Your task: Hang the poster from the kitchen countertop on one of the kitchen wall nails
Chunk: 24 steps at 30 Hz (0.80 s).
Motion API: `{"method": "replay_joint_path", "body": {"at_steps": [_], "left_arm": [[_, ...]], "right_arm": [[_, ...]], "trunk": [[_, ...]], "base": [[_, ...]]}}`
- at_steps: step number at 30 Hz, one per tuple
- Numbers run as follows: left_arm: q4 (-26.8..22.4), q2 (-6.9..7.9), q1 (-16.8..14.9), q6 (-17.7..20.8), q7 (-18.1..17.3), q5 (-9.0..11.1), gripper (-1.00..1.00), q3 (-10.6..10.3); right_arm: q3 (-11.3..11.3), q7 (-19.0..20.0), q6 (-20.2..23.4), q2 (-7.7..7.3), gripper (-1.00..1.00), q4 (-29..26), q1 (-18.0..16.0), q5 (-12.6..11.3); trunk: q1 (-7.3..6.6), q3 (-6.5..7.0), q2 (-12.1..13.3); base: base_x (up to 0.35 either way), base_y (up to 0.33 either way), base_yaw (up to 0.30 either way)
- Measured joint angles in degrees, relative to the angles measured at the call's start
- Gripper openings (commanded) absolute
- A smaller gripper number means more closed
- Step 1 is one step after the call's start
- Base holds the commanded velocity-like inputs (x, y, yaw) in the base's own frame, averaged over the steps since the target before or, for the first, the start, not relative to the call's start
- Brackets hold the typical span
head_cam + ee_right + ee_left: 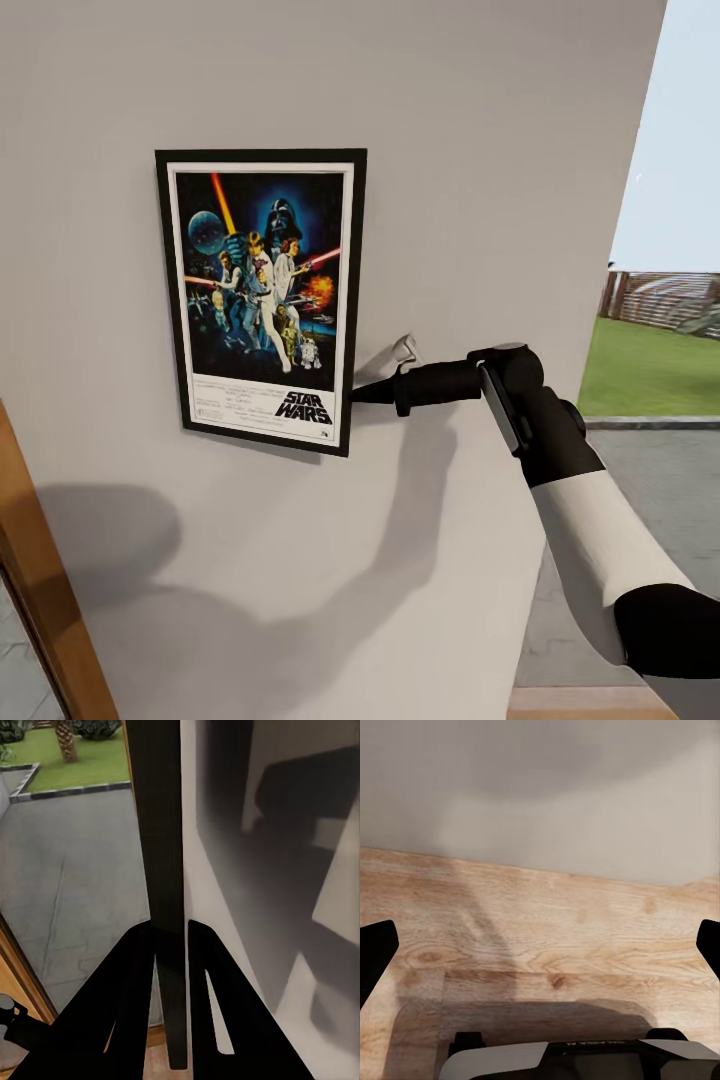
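1. Portrait Star Wars poster in a thin black frame, white border, dark blue space artwork point(262, 300) is held just off the plain light-grey wall panel point(480, 180), slightly tilted.
2. Right gripper point(362, 392): black fingers point(127, 1005) clenched on the poster's right frame edge, near its lower corner. In the right wrist view the black frame point(161, 832) runs edge-on straight out from between the two fingers, with one finger on each side of it.
3. White-and-black right forearm point(600, 540) reaches in from the side away from the poster; its shadow falls on the wall below the fingers.
4. Left gripper point(540, 945): fingers released, the two black tips point(375, 952) set wide apart, light wooden floor point(547, 937) between and beyond them, grey wall further on.
5. Outdoor lawn and paving point(650, 400) visible past the wall's edge, behind the right wrist.
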Motion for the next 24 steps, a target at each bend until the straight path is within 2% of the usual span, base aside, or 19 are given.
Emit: {"method": "replay_joint_path", "body": {"at_steps": [24], "left_arm": [[-0.17, -0.22, 0.0, -0.05, 0.0, 0.0, 1.0, 0.13]], "right_arm": [[-0.09, -0.01, 0.16, -0.17, -1.0, -1.13, 0.0, -0.19]], "trunk": [[0.0, 0.0, 0.0]], "base": [[0.0, 0.0, 0.0]]}}
